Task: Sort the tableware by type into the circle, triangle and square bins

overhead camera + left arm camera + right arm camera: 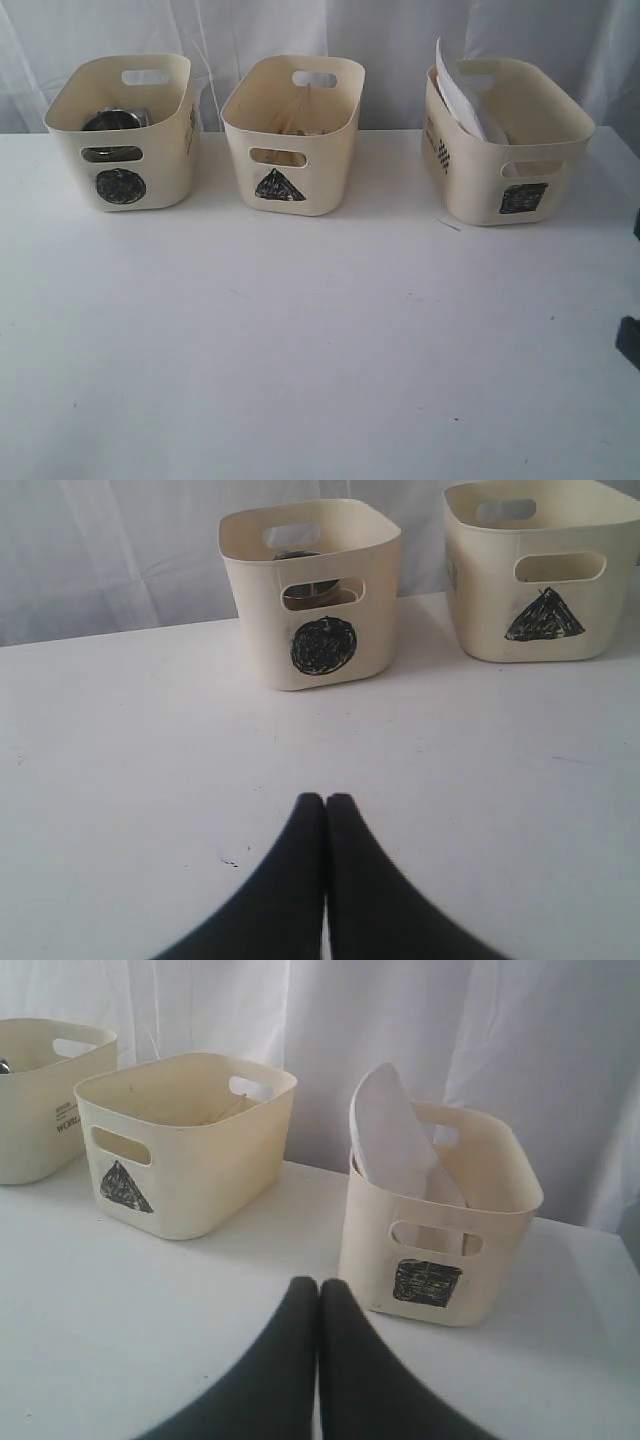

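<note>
Three cream tubs stand along the back of the white table. The circle bin point(122, 130) point(312, 590) on the left holds steel ware point(110, 120). In the middle, the triangle bin point(293, 133) point(545, 565) point(185, 1140) shows wooden chopsticks point(300, 110) inside. The square bin point(508, 140) point(440, 1215) on the right holds the white squarish plate point(458, 95) point(390, 1135), leaning upright. My left gripper point(326, 798) is shut and empty, high over bare table before the circle bin. My right gripper point(318, 1283) is shut and empty, in front of the square bin. Other tableware is hidden inside the bins.
A white curtain point(400, 40) hangs behind the bins. A dark piece of the right arm point(629, 340) shows at the right edge of the exterior view. A thin light sliver point(448, 224) lies on the table by the square bin.
</note>
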